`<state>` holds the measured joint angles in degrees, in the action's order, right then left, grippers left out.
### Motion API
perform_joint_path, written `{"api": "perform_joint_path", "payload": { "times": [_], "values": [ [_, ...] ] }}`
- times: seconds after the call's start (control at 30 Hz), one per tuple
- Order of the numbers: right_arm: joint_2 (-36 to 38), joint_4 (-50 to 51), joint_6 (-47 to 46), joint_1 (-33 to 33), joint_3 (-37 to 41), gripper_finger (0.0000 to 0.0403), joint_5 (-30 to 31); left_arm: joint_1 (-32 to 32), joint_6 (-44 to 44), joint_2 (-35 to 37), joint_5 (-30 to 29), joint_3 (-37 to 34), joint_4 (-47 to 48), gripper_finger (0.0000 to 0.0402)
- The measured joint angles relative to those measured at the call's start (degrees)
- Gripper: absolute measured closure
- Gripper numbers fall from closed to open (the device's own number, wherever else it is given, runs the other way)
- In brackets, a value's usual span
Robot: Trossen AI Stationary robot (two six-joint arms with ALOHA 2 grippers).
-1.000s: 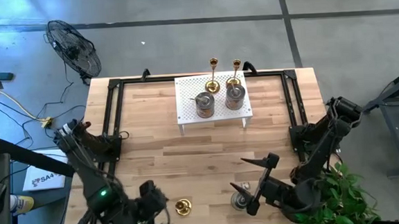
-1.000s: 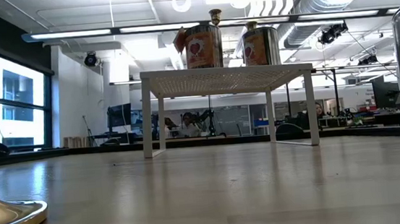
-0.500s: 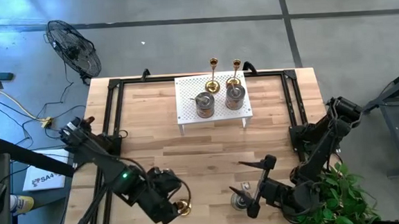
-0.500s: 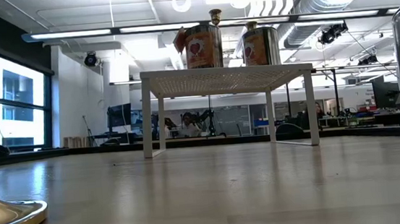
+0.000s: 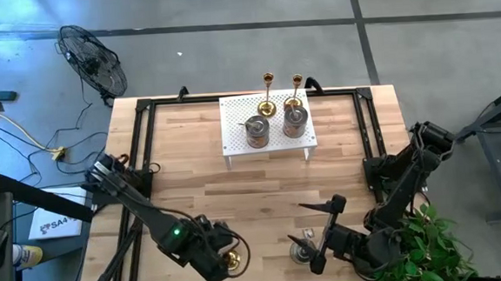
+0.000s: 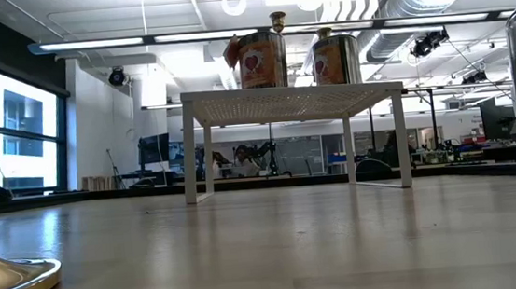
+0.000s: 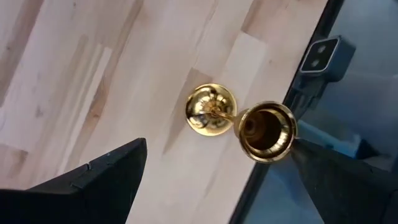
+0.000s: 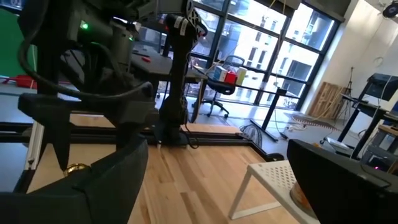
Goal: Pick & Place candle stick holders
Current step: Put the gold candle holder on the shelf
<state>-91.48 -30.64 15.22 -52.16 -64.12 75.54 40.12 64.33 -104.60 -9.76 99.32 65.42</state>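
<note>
The white perforated metal rack (image 5: 265,122) stands at the table's 12 o'clock. It carries two squat silvery-bronze cylindrical holders (image 5: 257,131) side by side, with two slim shiny gold candlesticks (image 5: 268,93) behind them at its far edge. This grouping suggests the rack is the collecting point.

Two pieces remain at the table's 6 o'clock edge. The third slim gold candlestick with a round base (image 7: 214,112) stands upright on the wooden table (image 5: 192,175). The left gripper (image 5: 216,263) hangs above it and slightly to one side, seeing it at a slant, with the fingers (image 7: 93,177) spread wide on either side and not touching it. In my judgement this stance prepares a top-down grasp.

The third squat silvery holder (image 5: 301,249) stands just right of the candlestick. The right gripper (image 5: 321,232) is beside it, jaws wide and holding nothing, apparently waiting.

Risk: the candlestick is tall on a narrow stem and may tip if one finger strikes first.
</note>
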Motion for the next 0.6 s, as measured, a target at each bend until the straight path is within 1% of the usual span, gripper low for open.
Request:
{"api": "perform_joint_path", "payload": {
  "times": [0.17,0.3,0.43,0.6],
  "values": [
    [0.00,1.14,-0.04,0.00,0.00,0.0025,-0.12,0.00,-3.96,-1.60,-0.18,-0.06,0.12,0.0009],
    [0.00,1.38,-0.04,0.00,0.00,0.0025,-0.11,-0.02,-4.09,-1.42,-2.97,-0.06,0.27,0.0009],
    [0.00,1.93,-0.25,0.00,0.00,0.0026,-0.11,-0.02,-4.08,-1.42,-3.72,-0.07,-0.65,0.0009],
    [0.00,3.20,-1.31,0.00,0.00,0.0026,-0.12,0.00,-4.08,-1.42,-2.99,-0.07,-2.95,0.0009]
  ]
}}
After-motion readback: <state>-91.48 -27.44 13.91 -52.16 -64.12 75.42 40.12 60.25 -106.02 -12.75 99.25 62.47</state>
